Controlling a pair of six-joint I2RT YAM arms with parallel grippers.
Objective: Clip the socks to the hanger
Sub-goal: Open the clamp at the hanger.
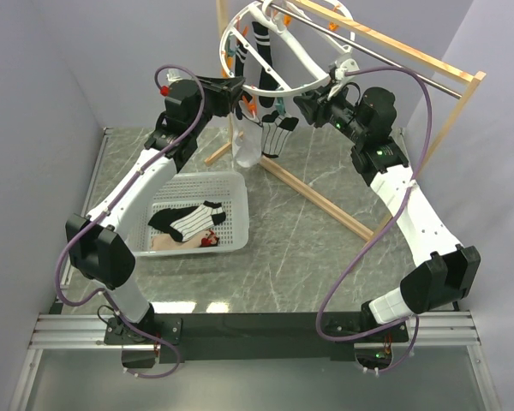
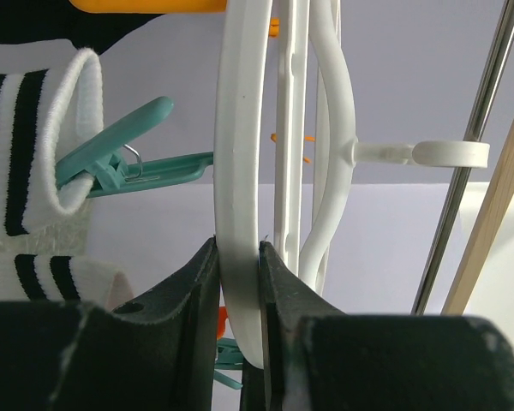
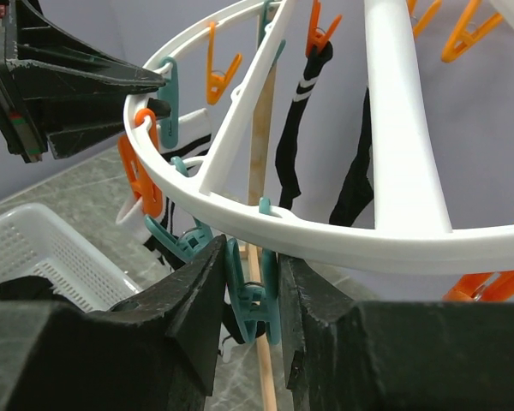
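The white round hanger (image 1: 301, 79) hangs tilted from the metal rod. My left gripper (image 2: 238, 257) is shut on its rim (image 2: 236, 171), on the ring's left side (image 1: 240, 90). Under the ring's near edge (image 3: 325, 235), a teal clip (image 3: 255, 295) sits between the jaws of my right gripper (image 3: 253, 265), which press on both its handles. A white sock (image 1: 248, 145) and a black-banded one (image 1: 278, 135) dangle from clips by the left gripper. A black sock (image 1: 264, 43) hangs higher up. A striped sock (image 1: 193, 221) lies in the basket.
The white perforated basket (image 1: 233, 184) stands on the marble table at the left, under my left arm. A wooden frame (image 1: 317, 197) carries the metal rod (image 1: 394, 64) behind and to the right. Orange clips (image 3: 135, 171) hang around the ring.
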